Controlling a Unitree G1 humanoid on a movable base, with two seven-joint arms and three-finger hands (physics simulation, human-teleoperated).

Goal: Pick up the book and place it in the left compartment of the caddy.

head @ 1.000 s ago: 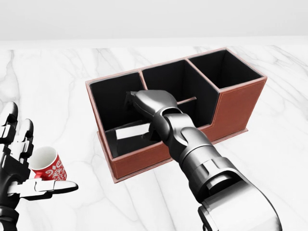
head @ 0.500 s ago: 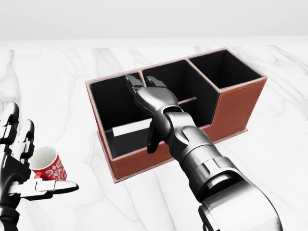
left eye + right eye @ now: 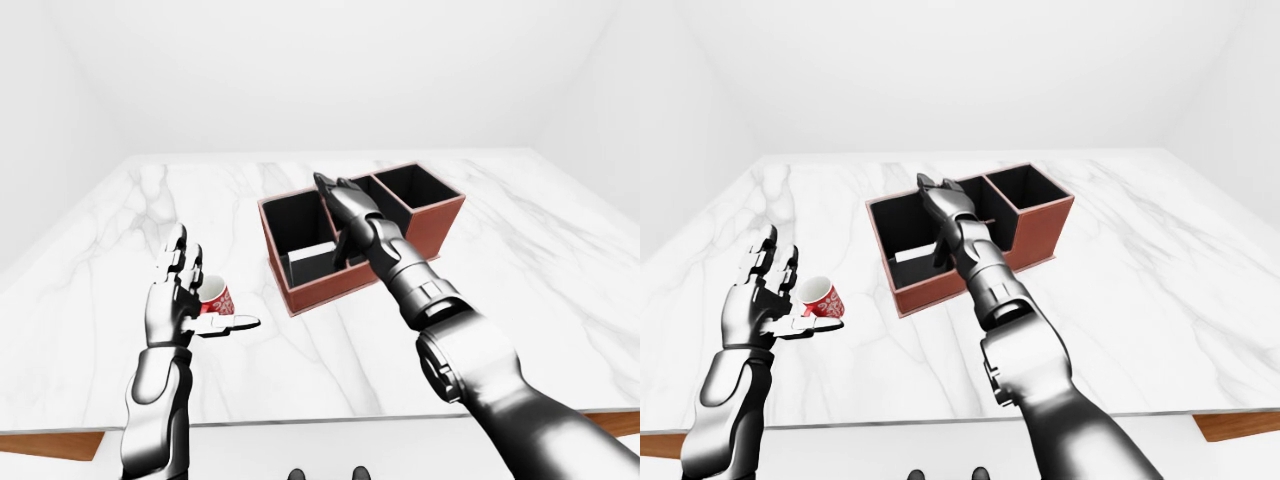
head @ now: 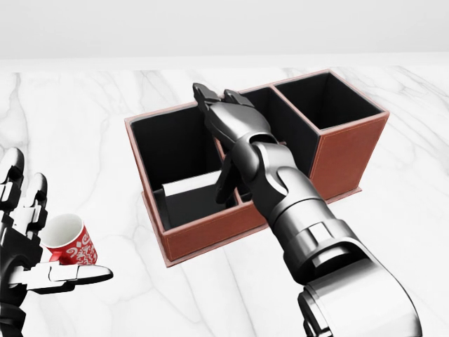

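A: White marble bench [image 4: 393, 232]; where's the book [image 4: 188, 188]?
B: Lying in the caddy [image 4: 210, 235]'s left compartment.
A: Right hand [image 4: 228, 116]?
B: Open, empty above it; lift it straight up, clear of the walls.

The caddy [image 4: 346, 156] is a reddish-brown, leather-look box with a black interior, divided into three open-topped compartments; it sits on the marble surface at an angle, its right end higher in the head view. The left and middle compartments have a lower near wall than the right one. The book [image 4: 188, 189], showing a pale edge, lies inside the left compartment, low against the bottom and near wall, partly hidden behind that wall.
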